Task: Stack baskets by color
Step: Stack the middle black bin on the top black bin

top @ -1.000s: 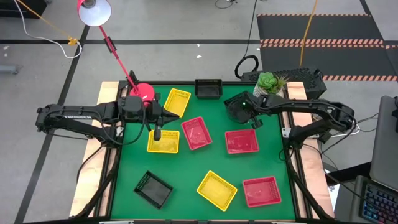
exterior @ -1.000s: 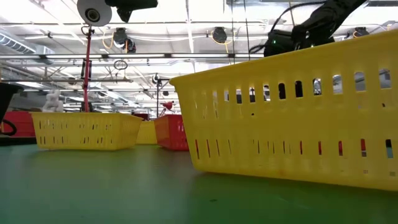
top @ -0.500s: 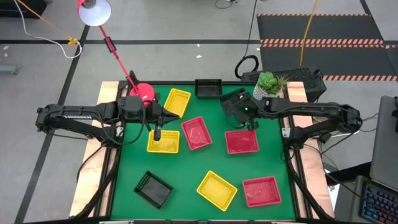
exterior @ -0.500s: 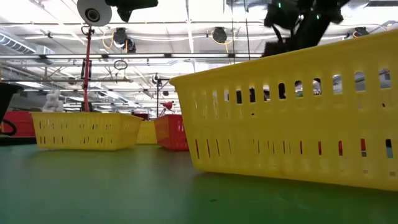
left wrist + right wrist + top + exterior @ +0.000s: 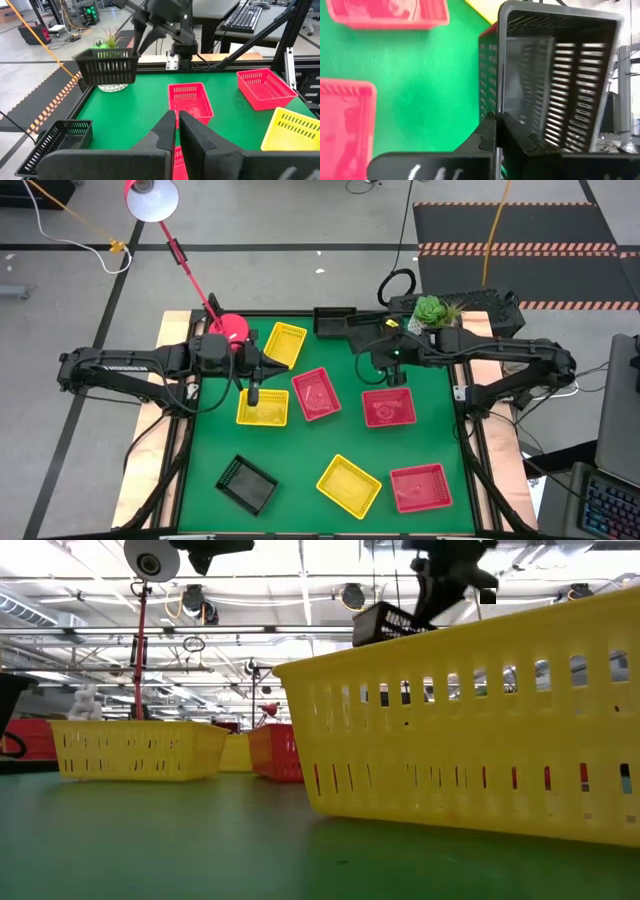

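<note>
Since a second ago right hand (image 5: 384, 352) has swung a black basket (image 5: 362, 333) up off the counter (image 5: 300, 450), clamped on one wall. Left hand (image 5: 254, 393), pinched together, hovers over a yellow basket (image 5: 262, 408). Risk: edge grip (basket hangs tilted) slips, dropping it onto the red basket (image 5: 388, 408) below.

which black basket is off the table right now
The black basket gripped by the right gripper, lifted near the table's far edge; the other two black baskets sit down flat.

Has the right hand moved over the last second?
Yes. In the high view the right hand, shut on a black basket, has swung away from the plant pot toward the black basket at the table's far edge.
</note>
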Robot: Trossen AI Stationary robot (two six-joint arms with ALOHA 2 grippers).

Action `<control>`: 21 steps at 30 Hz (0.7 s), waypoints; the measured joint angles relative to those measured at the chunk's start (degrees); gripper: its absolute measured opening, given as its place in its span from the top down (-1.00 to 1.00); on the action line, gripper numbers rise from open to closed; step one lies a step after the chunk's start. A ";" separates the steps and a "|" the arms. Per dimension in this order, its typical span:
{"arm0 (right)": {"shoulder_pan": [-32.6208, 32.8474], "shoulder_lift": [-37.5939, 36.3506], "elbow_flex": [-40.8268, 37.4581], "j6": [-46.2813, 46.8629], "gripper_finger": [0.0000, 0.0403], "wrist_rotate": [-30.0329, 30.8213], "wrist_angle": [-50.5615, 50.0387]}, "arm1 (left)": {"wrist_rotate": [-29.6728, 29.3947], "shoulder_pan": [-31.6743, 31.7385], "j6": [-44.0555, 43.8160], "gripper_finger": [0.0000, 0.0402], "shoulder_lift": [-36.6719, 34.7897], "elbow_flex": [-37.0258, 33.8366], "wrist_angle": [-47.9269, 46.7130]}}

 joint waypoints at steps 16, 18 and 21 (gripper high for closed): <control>2.62 19.73 28.05 15.17 0.99 4.32 -17.61 | -0.02 0.00 0.28 0.87 0.00 0.00 -3.34; 2.62 21.58 31.58 16.56 0.99 4.30 -19.20 | -0.04 0.00 0.26 0.87 0.00 0.00 -3.43; 2.73 23.77 36.71 17.04 0.98 4.51 -21.08 | -0.04 0.00 0.25 0.87 -0.02 0.00 -3.43</control>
